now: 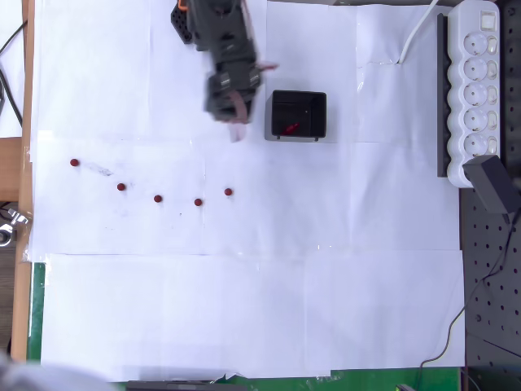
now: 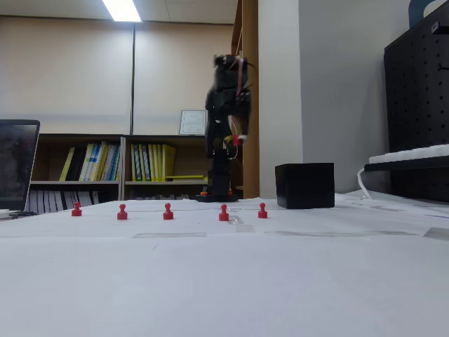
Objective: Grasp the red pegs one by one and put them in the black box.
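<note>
Red pegs (image 1: 158, 199), five, lay in a row below my gripper (image 1: 236, 114) overhead; its opening I could not tell. Black box (image 1: 298, 115) sat just right. Fixed view: gripper (image 2: 237, 140) raised; descend squarely over one peg.

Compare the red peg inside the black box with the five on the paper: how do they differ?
The peg in the black box appears as a slanted streak in the overhead view, probably tipped over; the five pegs on the paper stand upright in the fixed view. The boxed one is alone; the five form a loose row across the paper. All share the same dark red colour.
</note>
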Robot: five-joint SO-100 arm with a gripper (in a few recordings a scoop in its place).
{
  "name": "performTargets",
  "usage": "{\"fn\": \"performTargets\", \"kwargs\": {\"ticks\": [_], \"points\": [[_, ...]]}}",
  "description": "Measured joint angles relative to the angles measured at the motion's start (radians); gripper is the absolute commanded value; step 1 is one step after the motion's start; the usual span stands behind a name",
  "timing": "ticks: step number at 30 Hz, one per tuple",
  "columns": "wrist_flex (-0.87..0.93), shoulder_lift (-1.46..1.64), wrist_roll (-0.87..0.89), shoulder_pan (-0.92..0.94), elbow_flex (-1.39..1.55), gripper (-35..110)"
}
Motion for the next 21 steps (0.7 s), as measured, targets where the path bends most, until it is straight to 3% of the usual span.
{"fn": "performTargets", "kwargs": {"ticks": [7,15,19,21], "points": [[-0.169,0.074,-0.176,-0.258,-0.103,0],[-0.449,0.167,-0.212,-0.265,-0.374,1],[-0.486,0.176,-0.212,-0.285,-0.387,23],[-0.477,0.176,-0.207,-0.288,-0.387,28]]}}
